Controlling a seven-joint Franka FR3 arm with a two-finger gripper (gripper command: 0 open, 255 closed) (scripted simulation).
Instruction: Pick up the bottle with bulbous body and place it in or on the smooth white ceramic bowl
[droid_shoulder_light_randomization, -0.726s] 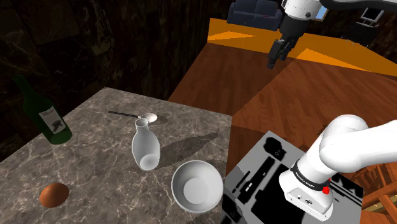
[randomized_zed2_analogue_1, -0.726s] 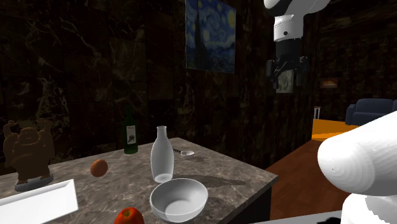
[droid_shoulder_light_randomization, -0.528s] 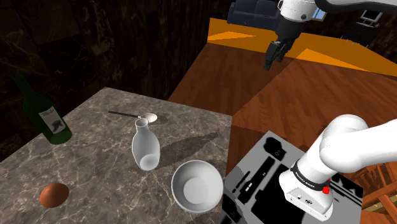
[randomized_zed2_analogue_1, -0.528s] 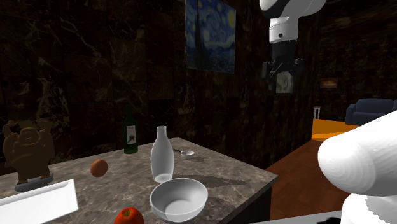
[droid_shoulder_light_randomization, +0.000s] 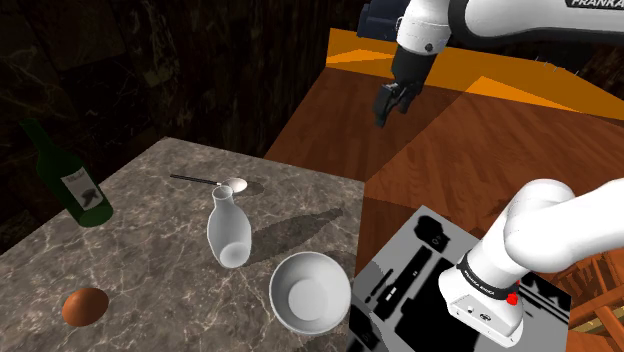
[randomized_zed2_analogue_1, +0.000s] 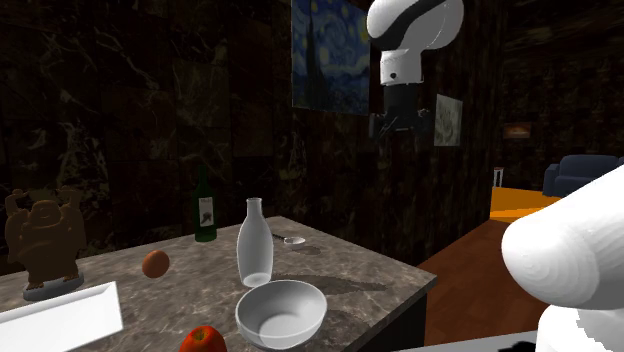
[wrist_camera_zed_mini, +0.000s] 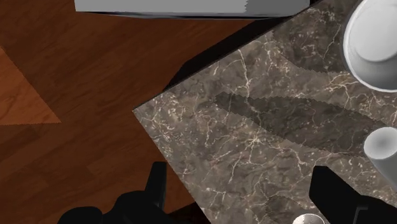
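Note:
The bulbous white bottle (droid_shoulder_light_randomization: 228, 232) (randomized_zed2_analogue_1: 254, 245) stands upright on the marble table (droid_shoulder_light_randomization: 150, 250), just beyond the white bowl (droid_shoulder_light_randomization: 310, 292) (randomized_zed2_analogue_1: 280, 310) near the table's front edge. My gripper (droid_shoulder_light_randomization: 385, 108) (randomized_zed2_analogue_1: 395, 125) hangs high in the air above the wooden floor, off the table's corner and far from both. In the wrist view the gripper (wrist_camera_zed_mini: 242, 191) is open with nothing between its fingers; it looks down on the table's corner, with the bowl (wrist_camera_zed_mini: 375, 44) and the bottle's top (wrist_camera_zed_mini: 383, 147) off to one side.
A green bottle (droid_shoulder_light_randomization: 70, 180) stands at the table's far left in the shoulder view, a spoon (droid_shoulder_light_randomization: 215, 182) lies behind the white bottle, and a brown ball (droid_shoulder_light_randomization: 84, 306) rests at the front left. A tomato (randomized_zed2_analogue_1: 203, 340), a figurine (randomized_zed2_analogue_1: 45, 245) and a white tray (randomized_zed2_analogue_1: 60, 315) also occupy the table.
The arm has swung toward the shoulder view's left, carrying the open gripper closer to the table's corner. Nothing on the table has moved.

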